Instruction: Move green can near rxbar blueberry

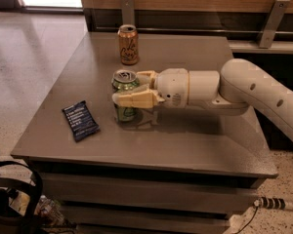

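Note:
The green can (125, 94) stands upright near the middle of the grey table (195, 145), silver top showing. My gripper (123, 88) reaches in from the right and is shut on the green can, one cream finger (136, 99) across its front and the other behind it. The rxbar blueberry (80, 120), a flat navy wrapper with white text, lies on the table to the left of the can, about a can's length away.
An orange-tan can (128, 44) stands upright at the back of the table, behind the green can. A wooden wall with metal brackets (266, 23) runs behind the table. Cables and dark gear (10, 204) lie on the floor at lower left.

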Robot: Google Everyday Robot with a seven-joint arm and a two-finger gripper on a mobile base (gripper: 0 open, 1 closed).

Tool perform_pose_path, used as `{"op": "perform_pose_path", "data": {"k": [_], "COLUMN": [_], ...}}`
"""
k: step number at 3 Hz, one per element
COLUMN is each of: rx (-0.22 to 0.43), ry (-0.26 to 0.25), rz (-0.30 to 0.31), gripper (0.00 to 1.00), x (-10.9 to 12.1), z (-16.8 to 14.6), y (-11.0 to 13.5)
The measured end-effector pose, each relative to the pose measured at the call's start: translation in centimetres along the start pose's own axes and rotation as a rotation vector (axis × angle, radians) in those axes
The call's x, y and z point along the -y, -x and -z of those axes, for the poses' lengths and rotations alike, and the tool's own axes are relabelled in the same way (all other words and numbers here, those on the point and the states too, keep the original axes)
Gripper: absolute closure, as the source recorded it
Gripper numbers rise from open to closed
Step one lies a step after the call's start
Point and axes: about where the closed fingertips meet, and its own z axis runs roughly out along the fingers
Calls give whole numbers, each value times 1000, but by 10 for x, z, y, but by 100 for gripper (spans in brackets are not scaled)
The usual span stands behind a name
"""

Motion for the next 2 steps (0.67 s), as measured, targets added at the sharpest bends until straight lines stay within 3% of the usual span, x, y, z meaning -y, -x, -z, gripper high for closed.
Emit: {"op": "perform_pose_path", "data": {"k": [2], "rx": [-140], "ry": [77], "rz": [117], "gripper": [100], "x": [-32], "z": [-16], "y": [-13]}}
